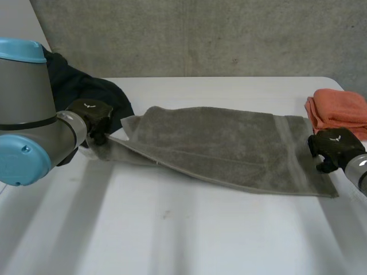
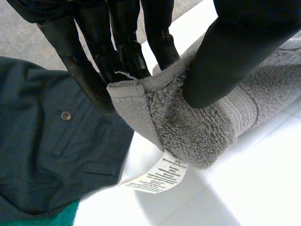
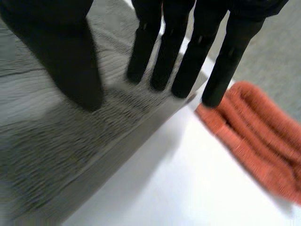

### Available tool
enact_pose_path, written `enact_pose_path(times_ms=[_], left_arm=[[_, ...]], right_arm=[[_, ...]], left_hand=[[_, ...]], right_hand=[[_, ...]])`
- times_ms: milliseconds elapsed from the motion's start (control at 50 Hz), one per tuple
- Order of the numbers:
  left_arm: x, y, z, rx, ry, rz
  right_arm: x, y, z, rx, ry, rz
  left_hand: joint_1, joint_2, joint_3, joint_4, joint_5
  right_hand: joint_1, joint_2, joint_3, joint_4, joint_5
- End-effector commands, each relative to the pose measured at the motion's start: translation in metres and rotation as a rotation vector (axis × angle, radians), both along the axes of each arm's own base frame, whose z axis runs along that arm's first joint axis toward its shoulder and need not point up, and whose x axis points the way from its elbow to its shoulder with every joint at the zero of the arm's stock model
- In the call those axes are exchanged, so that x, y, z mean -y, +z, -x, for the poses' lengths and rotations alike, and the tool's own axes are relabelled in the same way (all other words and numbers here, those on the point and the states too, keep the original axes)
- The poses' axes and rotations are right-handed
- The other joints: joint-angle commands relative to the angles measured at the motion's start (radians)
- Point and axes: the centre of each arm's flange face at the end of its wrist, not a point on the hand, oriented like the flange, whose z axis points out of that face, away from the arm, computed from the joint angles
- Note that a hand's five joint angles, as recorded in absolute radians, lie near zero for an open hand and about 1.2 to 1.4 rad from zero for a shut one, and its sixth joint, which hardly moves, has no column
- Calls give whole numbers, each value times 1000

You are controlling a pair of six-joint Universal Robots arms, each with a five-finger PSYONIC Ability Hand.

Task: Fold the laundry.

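The grey towel (image 1: 218, 146) lay across the table (image 1: 172, 229), with the left hand (image 1: 92, 114) pinching its 9 o'clock corner, probably to fold it over, and the right hand (image 1: 335, 146) spread at its 3 o'clock edge, likely to steady it.

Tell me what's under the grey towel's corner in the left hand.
A white care label hangs below the grey towel there, over bare white table. Whatever lies under the towel's spread middle is covered.

grey left arm (image 1: 28, 109) with light-blue caps; black left hand (image 1: 92, 113) and right hand (image 1: 337, 144), each marked white.
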Motion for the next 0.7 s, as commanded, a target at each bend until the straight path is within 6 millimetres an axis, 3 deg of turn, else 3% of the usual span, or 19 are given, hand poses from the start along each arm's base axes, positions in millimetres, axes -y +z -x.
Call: enact_pose_path(times_ms=[20,120,460,700], left_arm=[[5,5,0,-9,7,22],[4,7,3,-15,-1,30],[2,3,7,-12,-10,20],[3,3,4,-11,-4,17]], right_arm=[[-19,7,13,92,11,-158],[-25,-1,15,100,49,-179],[-3,-32,5,27,73,-42],[15,-27,-5,-13,58,66]], left_hand=[[236,199,209,200,233],[236,199,209,200,233],[236,199,209,200,233],[236,199,209,200,233]], right_hand=[[-326,-327,-342,-349,-351],[-382,-384,-398,-405,-407],[-244,-246,-261,-267,-269],[-106,-108,-123,-129,-131]])
